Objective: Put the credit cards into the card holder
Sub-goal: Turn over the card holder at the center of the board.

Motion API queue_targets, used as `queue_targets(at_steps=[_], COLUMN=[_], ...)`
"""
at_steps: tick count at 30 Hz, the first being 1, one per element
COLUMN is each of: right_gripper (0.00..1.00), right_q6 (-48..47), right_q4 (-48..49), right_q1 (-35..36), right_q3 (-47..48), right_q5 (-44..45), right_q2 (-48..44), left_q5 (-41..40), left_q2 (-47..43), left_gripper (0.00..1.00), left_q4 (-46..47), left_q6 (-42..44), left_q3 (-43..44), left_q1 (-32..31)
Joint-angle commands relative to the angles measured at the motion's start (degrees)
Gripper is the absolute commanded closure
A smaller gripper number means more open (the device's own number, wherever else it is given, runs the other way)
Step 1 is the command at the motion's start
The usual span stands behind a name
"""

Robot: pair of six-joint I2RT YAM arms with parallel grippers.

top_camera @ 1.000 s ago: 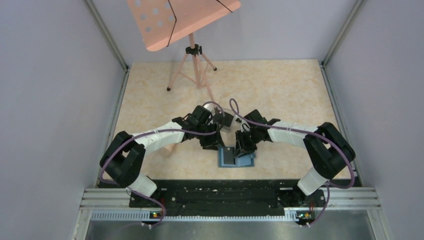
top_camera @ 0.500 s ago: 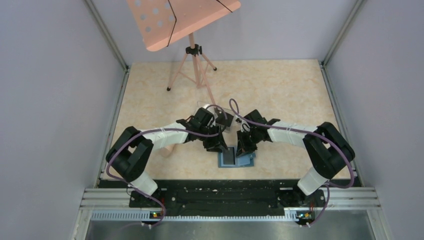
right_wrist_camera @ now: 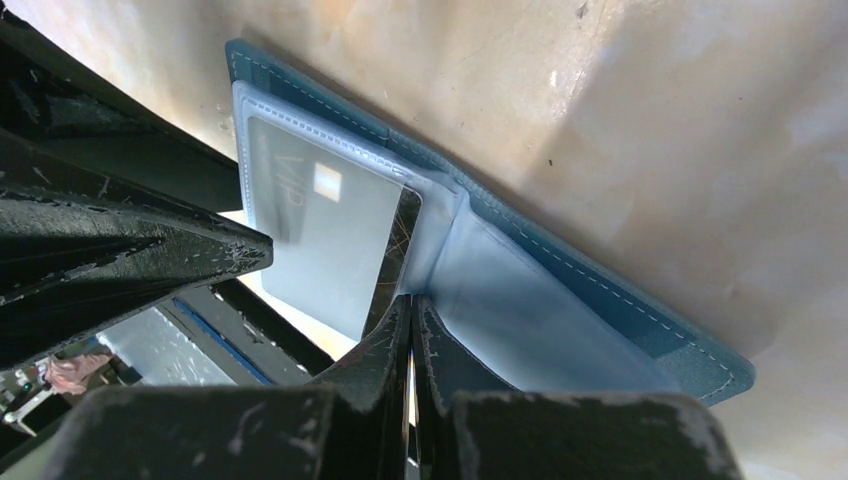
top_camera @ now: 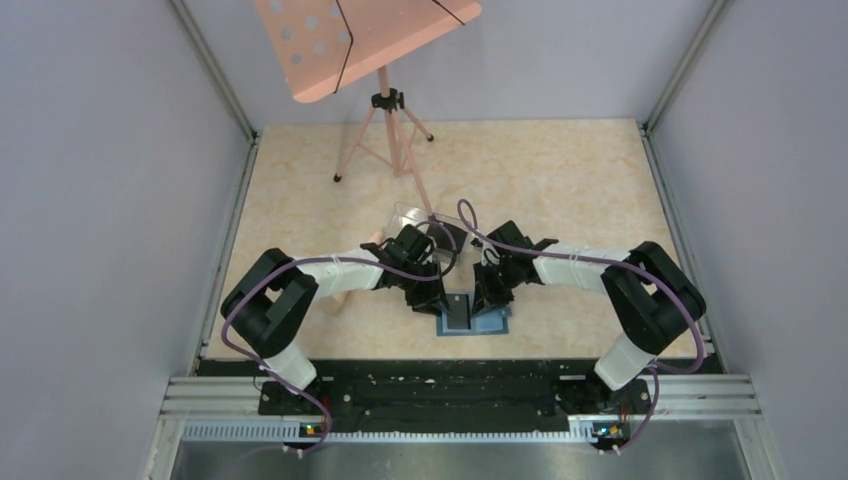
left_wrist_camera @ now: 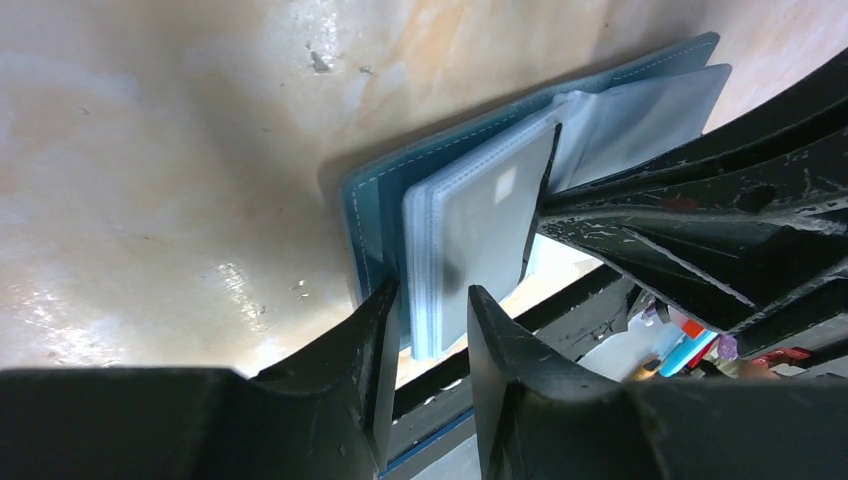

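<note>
From above, the wallet [top_camera: 490, 322] lies open on the table [top_camera: 560, 190], with both arms bent in over it and their grippers hiding a small part of it. A dark card [top_camera: 458, 312] shows on its left half. Beyond the wallet are a clear box [top_camera: 410, 214] and, farther back, a pink music stand [top_camera: 365, 45]; neither wrist camera shows these.

The right wrist view shows what the top view cannot. The card sits under a clear sleeve on the wallet's left half, and a dark strip along its edge is still bare at the sleeve's mouth, by the fold. The right gripper [right_wrist_camera: 411, 305] is at that mouth, over the middle of the wallet. Its jaws are clenched on a thin edge that lines up with the card.

The left wrist view shows the stack of clear sleeves standing off the teal cover. The left gripper [left_wrist_camera: 432, 292] is at the wallet's outer left edge, with its fingers apart and the edge of the sleeve stack running between them. I cannot tell whether they are pressing on it.
</note>
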Motion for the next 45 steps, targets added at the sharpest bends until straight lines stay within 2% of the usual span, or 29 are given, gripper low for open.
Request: queue_targets(at_steps=[1,4,10,13,20,23,27,34,42,45], right_gripper=[1.0,1.0,1.0,1.0,1.0,1.0,1.0,1.0,1.0,1.0], right_q6=[-0.77,-0.88,-0.86,-0.85,-0.91,-0.87,-0.79,-0.87,-0.78,-0.82], right_q4=[1.16,1.1,1.16,1.19,1.27,1.27,1.27,1.27,1.36,1.33], right_q1=[0.32,0.31,0.26,0.36,0.31,0.35,0.4,0.32,0.31,0.33], right_q3=[-0.98,-1.04,-1.09,-1.16,-1.35,-1.44,-1.53,-1.53,-1.69,-1.78], right_q5=[0.64,0.64,0.51,0.46,0.33,0.46,0.44,0.37,0.29,0.28], right_q2=[0.99,1.08,1.16,1.26,1.34,1.29,1.26,1.34,1.6,1.49], left_q5=[-0.89,-1.86,-7.68,-7.74,-6.03,-5.62,-7.59,-15.2,-10.21,-8.99], left_q2=[-0.18,-0.97,-2.63,-3.18,-2.18,-1.78,-2.75,-5.59,-4.49,-3.11], left_gripper=[0.66,0.66,0.57,0.57,0.67,0.67,0.67,0.6,0.69,0.7], left_q4=[0.12,-1.23,-8.71,-8.61,-6.57,-5.97,-7.46,-14.51,-8.71,-7.08], left_q6=[0.78,1.35,3.41,3.17,2.29,2.06,1.95,3.15,2.1,1.66], left_q3=[2.61,3.92,8.22,8.49,7.89,7.63,7.88,10.67,9.02,8.39], left_q1=[-0.69,-1.18,-2.54,-2.81,-2.91,-3.08,-3.24,-4.04,-4.3,-4.32])
